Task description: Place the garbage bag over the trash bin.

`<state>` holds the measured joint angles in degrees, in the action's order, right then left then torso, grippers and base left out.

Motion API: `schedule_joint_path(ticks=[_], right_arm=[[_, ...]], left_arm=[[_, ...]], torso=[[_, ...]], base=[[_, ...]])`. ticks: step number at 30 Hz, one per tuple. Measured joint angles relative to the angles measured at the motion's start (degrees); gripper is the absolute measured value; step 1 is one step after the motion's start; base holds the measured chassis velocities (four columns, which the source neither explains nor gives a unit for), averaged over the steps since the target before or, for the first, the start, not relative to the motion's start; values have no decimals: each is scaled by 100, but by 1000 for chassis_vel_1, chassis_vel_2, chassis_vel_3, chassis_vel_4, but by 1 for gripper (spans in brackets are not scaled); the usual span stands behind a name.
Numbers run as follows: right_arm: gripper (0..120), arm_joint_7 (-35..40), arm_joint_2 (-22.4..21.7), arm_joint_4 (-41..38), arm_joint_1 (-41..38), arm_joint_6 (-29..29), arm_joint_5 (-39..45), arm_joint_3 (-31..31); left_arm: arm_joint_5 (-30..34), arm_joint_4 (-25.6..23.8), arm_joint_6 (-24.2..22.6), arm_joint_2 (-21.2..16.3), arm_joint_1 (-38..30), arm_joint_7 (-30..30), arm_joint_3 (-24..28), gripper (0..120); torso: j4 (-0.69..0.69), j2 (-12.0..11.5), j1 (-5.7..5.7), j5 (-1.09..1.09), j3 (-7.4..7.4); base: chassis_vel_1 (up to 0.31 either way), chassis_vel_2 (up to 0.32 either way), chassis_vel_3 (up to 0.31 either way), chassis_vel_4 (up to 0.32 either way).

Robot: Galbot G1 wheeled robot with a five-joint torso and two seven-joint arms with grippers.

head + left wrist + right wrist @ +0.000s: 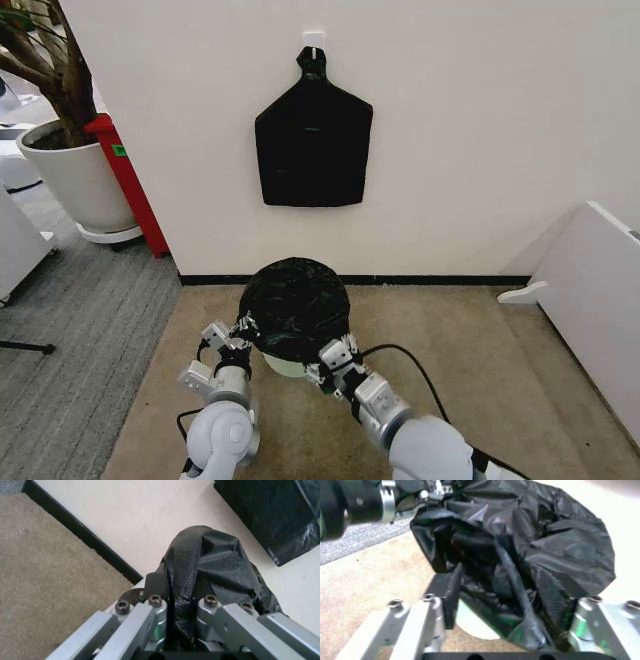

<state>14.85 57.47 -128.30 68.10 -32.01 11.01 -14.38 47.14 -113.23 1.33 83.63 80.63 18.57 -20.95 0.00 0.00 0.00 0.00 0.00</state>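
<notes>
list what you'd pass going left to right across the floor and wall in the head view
plant pot → red panel → left gripper → garbage bag on the trash bin → right gripper → white board

Crinkly, glossy black thin-plastic garbage bag (295,305) over smooth white plastic bin (288,366); matt, rough beige carpet floor (480,370).

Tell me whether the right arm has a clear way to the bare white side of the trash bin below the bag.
Probably yes. The right gripper sits beside the trash bin, closing on the garbage bag hem, and the white wall shows just under it with nothing between. It would have to move off the bag first.
</notes>
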Motion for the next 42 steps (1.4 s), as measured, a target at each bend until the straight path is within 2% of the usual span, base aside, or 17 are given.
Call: schedule_joint_path(ticks=[5,7,8,12,22,29,42], right_arm=[[23,-4,-13,-4,-51,20,9,1],[23,-4,-16,-6,-63,20,14,1],[14,-1,-26,-9,-94,19,34,7],[0,10,-55,-49,-136,15,65,11],[0,15,-76,-112,-112,14,87,1],[0,-108,-183,-41,5,65,-21,-315],[0,-185,-152,123,187,138,-198,-466]], left_arm=[[3,-38,2,-33,19,0,-12,5],[3,-39,3,-34,21,0,-13,5],[4,-42,5,-36,28,0,-14,5],[5,-55,6,-21,30,3,-7,5],[13,-44,14,-37,16,15,-4,5],[19,-45,22,-16,11,30,40,5],[27,-75,32,18,9,30,54,5]], torso=[[0,0,0,0,0],[0,0,0,0,0],[1,0,0,0,0],[0,0,0,0,0],[0,0,0,0,0],[0,0,0,0,0],[0,0,0,0,0]], base=[[0,0,0,0],[0,0,0,0],[0,0,0,0],[0,0,0,0],[0,0,0,0],[0,0,0,0],[0,0,0,0]])
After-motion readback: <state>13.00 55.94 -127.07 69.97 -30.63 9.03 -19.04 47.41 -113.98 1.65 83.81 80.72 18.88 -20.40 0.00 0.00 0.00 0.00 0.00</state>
